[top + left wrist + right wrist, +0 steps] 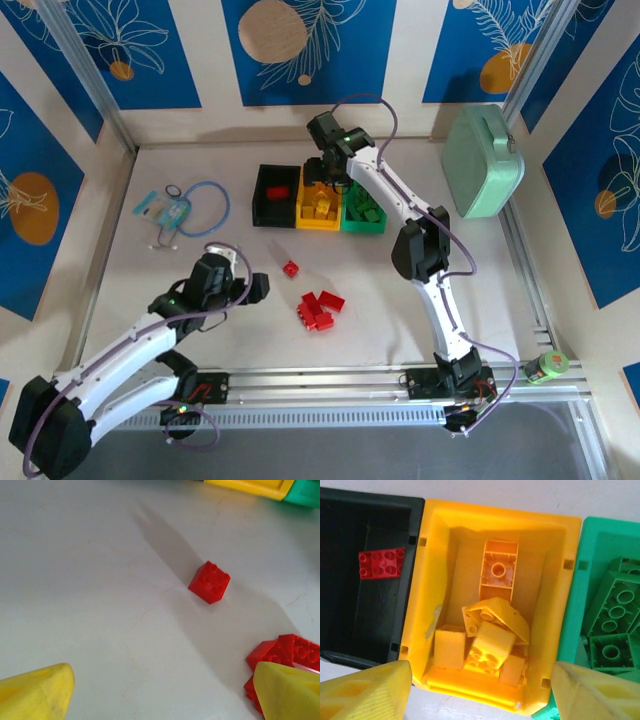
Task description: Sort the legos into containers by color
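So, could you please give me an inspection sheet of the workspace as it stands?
Surface: pale table, no spills seen.
Job's things: black bin holds one red lego; yellow bin, yellow legos; green bin, green legos; lone red brick and red cluster loose on table.
Clutter: blue cord loop and packet far left; mint case far right.
Grippers: left gripper open near the lone red brick; right gripper open, empty, over yellow bin.
Cables: purple cable along each arm.
Surroundings: blue leaf-print panels, aluminium frame.
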{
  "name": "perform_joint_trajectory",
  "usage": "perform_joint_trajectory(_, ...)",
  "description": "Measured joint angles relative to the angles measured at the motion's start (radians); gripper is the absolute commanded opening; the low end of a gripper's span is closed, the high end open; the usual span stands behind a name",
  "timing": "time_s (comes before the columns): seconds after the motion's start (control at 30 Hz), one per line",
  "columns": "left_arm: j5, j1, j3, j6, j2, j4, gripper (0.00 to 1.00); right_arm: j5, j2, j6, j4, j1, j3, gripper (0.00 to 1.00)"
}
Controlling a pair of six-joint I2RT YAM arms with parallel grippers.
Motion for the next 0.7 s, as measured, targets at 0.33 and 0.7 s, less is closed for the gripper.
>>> perform_joint_trajectory(0.33,0.081,-0.003,0.071,0.053,0.258,0.060,0.84,-0.027,-0.316,0.024,0.185,0.023,-0.607,0.74)
perform_joint_trajectory(0.7,0.102,-0.037,0.247,0.135,0.509,0.098,0.82,-0.034,-0.557,0.091,0.370,0.019,-1.001,0.73)
